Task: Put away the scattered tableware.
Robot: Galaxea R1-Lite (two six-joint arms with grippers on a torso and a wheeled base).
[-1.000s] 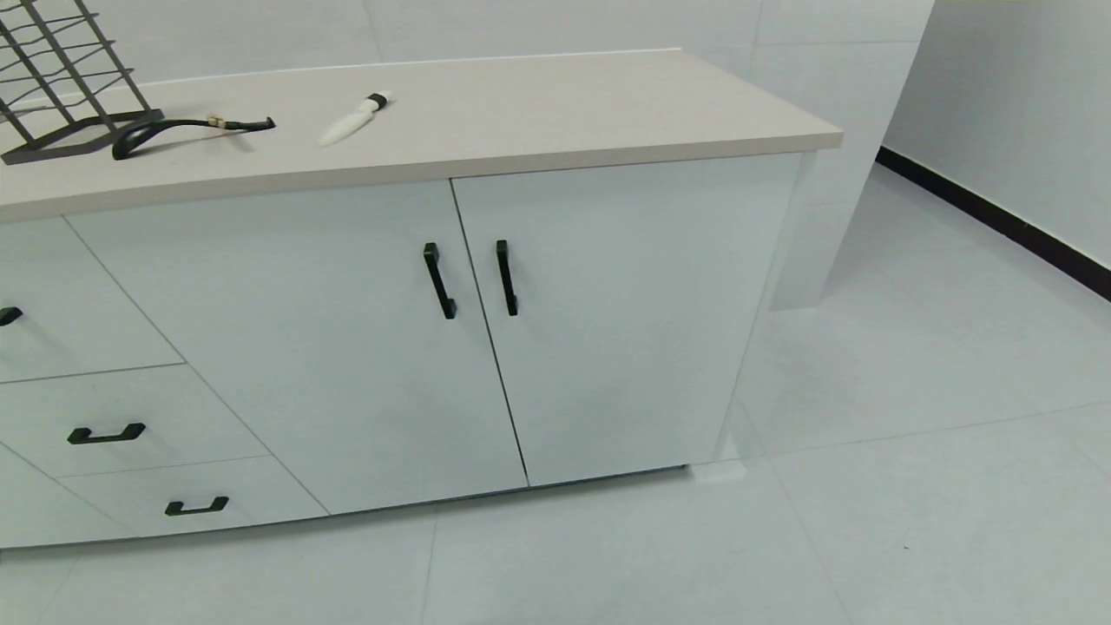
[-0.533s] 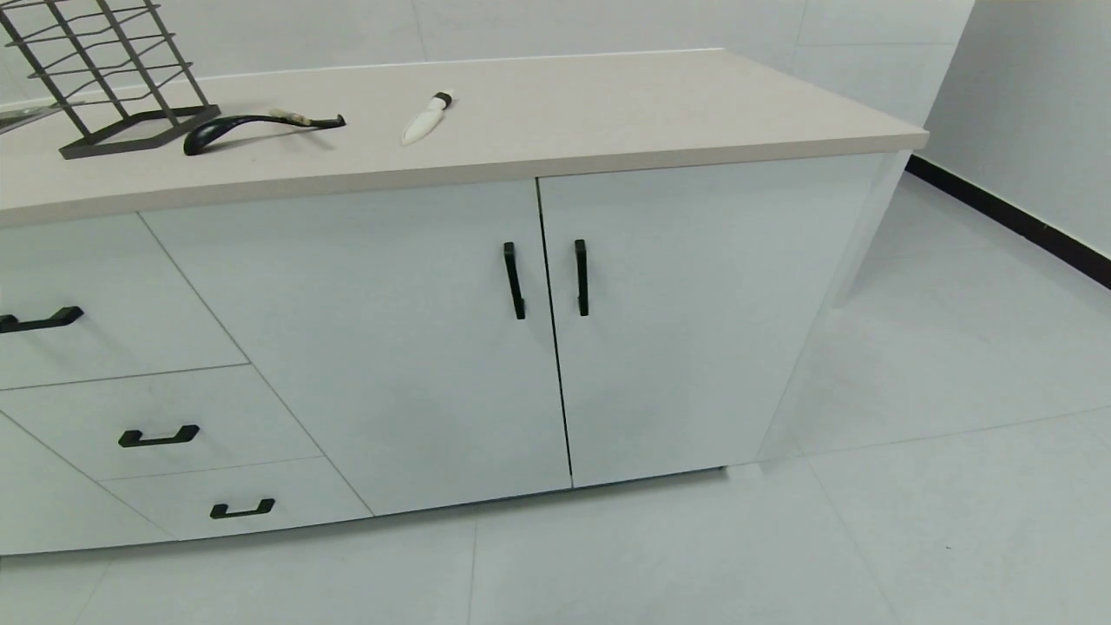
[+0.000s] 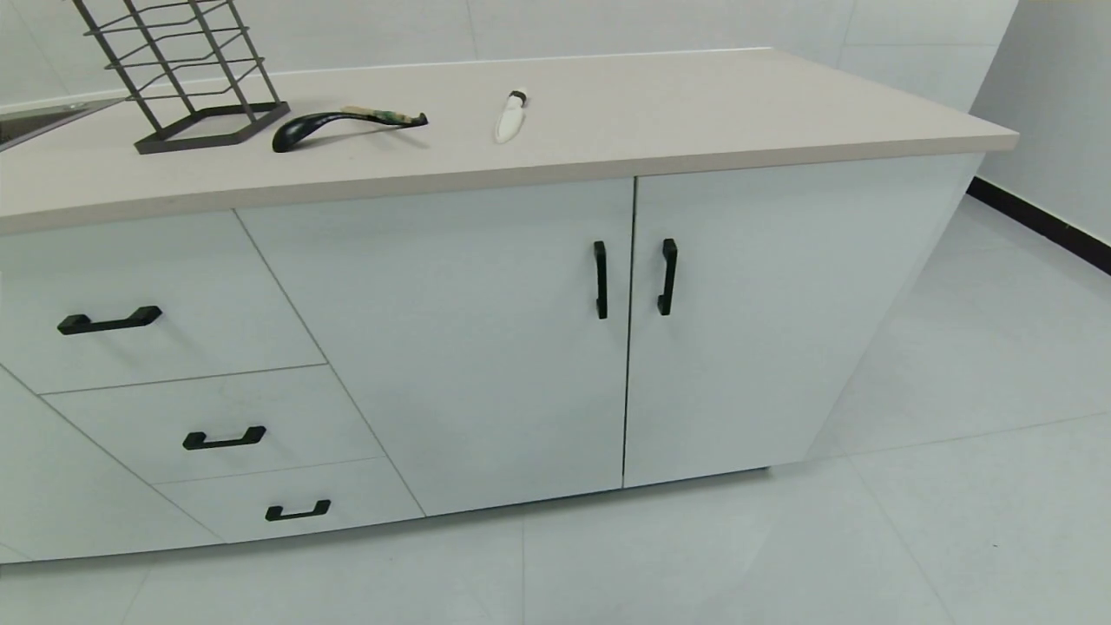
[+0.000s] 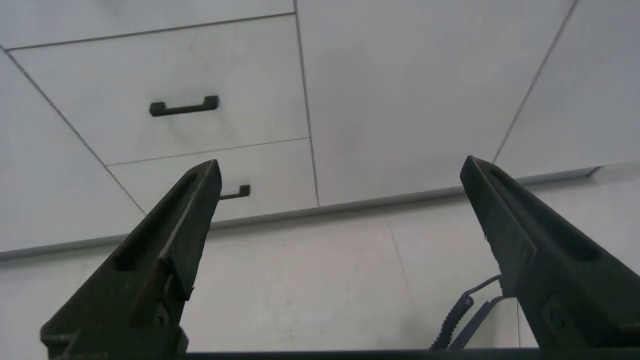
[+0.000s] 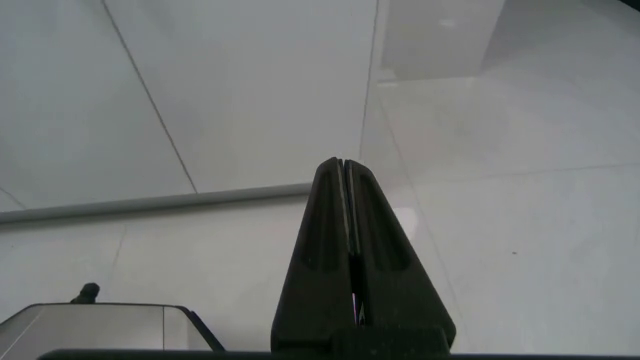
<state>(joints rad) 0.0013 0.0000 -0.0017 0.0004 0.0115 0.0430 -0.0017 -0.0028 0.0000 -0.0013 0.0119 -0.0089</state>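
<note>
You have the black spoon (image 3: 347,127) lying on the counter (image 3: 738,113) just beside the wire rack (image 3: 187,78), about midway between the front and back edges. What looks like a small white knife (image 3: 510,121) lies apart, nearer the middle. Your left jaws gape wide and empty before the drawers (image 4: 185,105); your right jaws are pressed together, holding nothing.

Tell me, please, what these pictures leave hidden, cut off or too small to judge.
Wire rack: top cut off by the head view's upper edge.
Sink: mostly beyond the head view's left edge.
Cupboard doors: shut, hiding what is inside.
White utensil: too small to tell what it is.
</note>
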